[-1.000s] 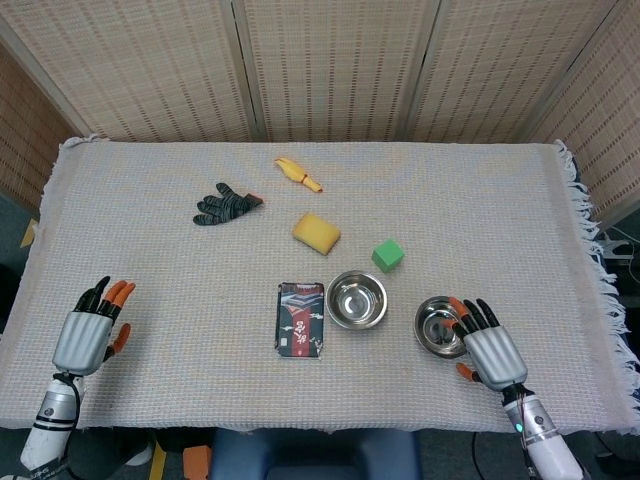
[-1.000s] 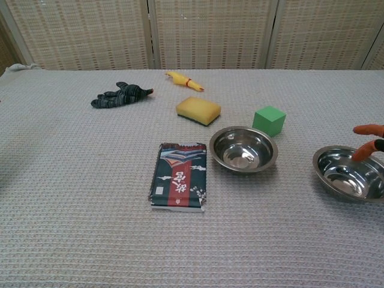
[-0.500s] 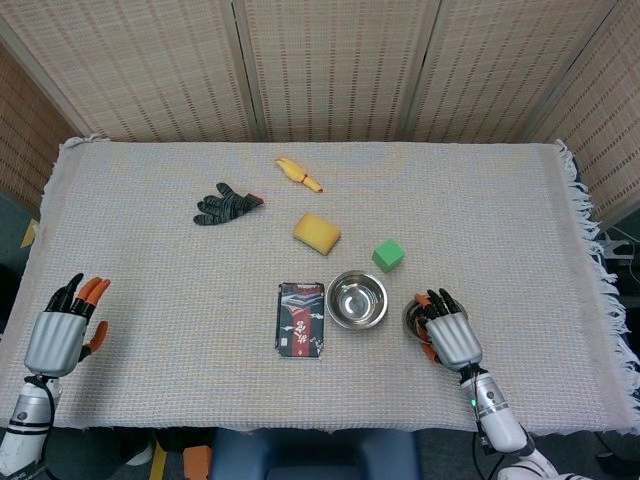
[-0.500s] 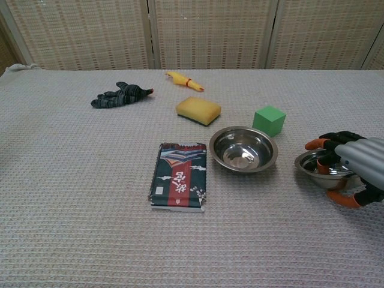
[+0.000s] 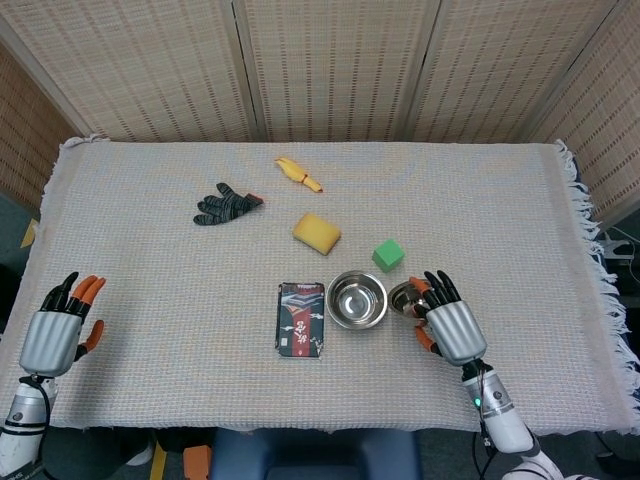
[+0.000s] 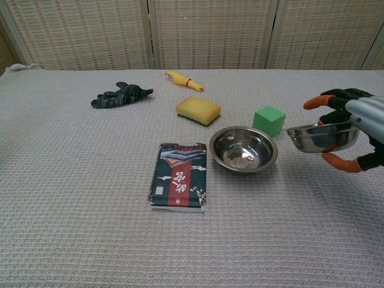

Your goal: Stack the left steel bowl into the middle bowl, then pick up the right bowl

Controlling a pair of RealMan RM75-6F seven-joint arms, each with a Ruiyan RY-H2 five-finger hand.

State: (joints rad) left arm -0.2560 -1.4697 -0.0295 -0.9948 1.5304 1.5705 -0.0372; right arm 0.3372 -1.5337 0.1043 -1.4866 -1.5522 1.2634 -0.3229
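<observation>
Now, from the head view, your right hand [image 5: 448, 320] sits just right of the middle bowl [image 5: 357, 299], fingers wrapped on the right bowl [image 5: 403, 297], whose rim and inside show plainly past the fingertips; only part of it is hidden under the hand, so you cannot tell from here whether it touches the cloth; your left hand [image 5: 60, 330] hovers at the near left edge of the table [image 5: 150, 280], fingers spread and holding nothing, well apart from both bowls; the middle bowl stands just right of the patterned packet [image 5: 301, 319], with the green cube [image 5: 388, 254] and the yellow sponge [image 5: 316, 232] behind it. From the chest view the matter is plainer; your right hand [image 6: 354, 129] grips the right bowl [image 6: 322, 137] by its far side, fingers over the rim and thumb beneath, and the bowl hangs clear above the cloth, roughly level; it lies to the right of the middle bowl [image 6: 243, 149], mouth up; only two bowls show, the stacking is not yet done, and the lift is under way.
</observation>
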